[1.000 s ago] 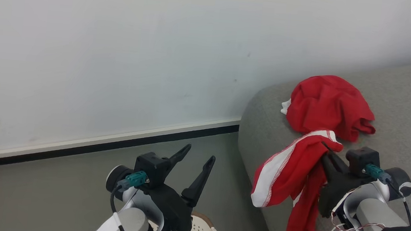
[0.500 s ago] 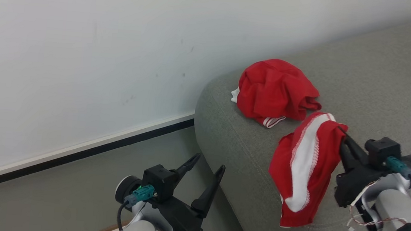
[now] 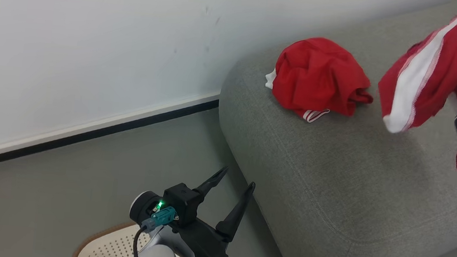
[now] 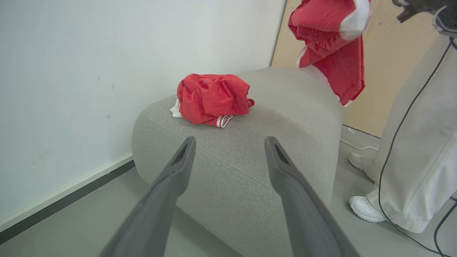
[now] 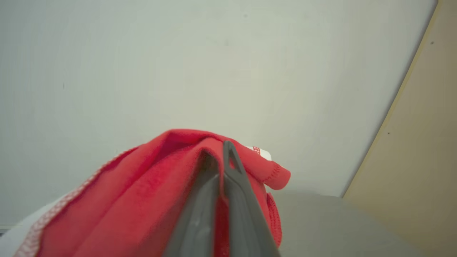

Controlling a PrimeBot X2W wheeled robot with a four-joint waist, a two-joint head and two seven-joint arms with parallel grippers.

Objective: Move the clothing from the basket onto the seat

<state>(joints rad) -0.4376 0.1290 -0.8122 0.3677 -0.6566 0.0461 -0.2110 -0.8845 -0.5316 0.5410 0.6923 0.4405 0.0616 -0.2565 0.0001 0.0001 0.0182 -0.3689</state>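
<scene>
Above the seat, right gripper clamps a red garment; left gripper, jaws apart, hangs seemingly over the basket.

Crumpled garment: bright red, white-striped hem. Hanging garment: red, broad white stripe, red-stitched edge. Sofa: grey weave. Basket: cream, perforated dots, brown rim. Skirting: white over black.

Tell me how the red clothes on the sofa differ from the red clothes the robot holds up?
The lying garment rests bunched up on the sofa; the held garment hangs loose in the air, pinched by the right gripper. The held garment shows a broad white stripe; the lying garment shows only thin white trim. Both are bright red.
</scene>
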